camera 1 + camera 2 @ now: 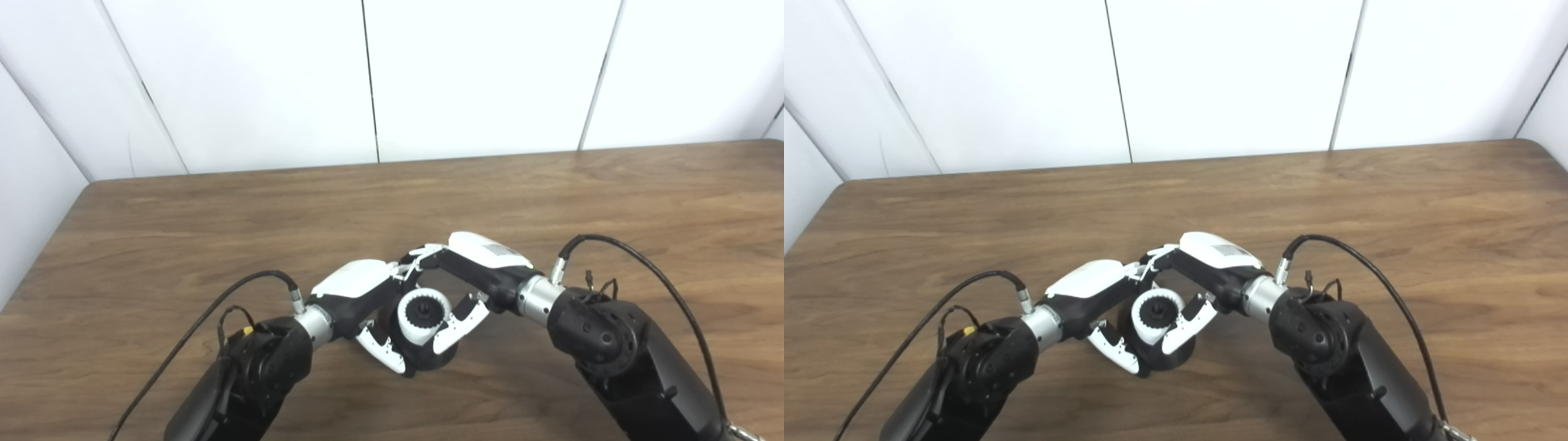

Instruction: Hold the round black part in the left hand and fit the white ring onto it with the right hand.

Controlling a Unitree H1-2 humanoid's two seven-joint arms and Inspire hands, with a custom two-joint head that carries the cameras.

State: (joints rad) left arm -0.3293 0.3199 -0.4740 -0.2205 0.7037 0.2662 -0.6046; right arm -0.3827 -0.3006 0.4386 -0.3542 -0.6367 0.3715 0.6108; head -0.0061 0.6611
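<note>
Wooden table (184,233), one black part (438,357) in left hand (361,294), one white ring (422,315) grasped by right hand (474,269) fingers (456,327)

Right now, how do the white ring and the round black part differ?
The white ring is bright and toothed inside; the black part is dark and plain. The ring sits on top, the black part beneath, on the table. The right hand grips the ring; the left hand grips the black part. Both are round.

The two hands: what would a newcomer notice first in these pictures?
Both hands meet at the near middle of the wooden table, the left hand and right hand closed around one assembly. Between them, the white ring sits on the round black part.
</note>
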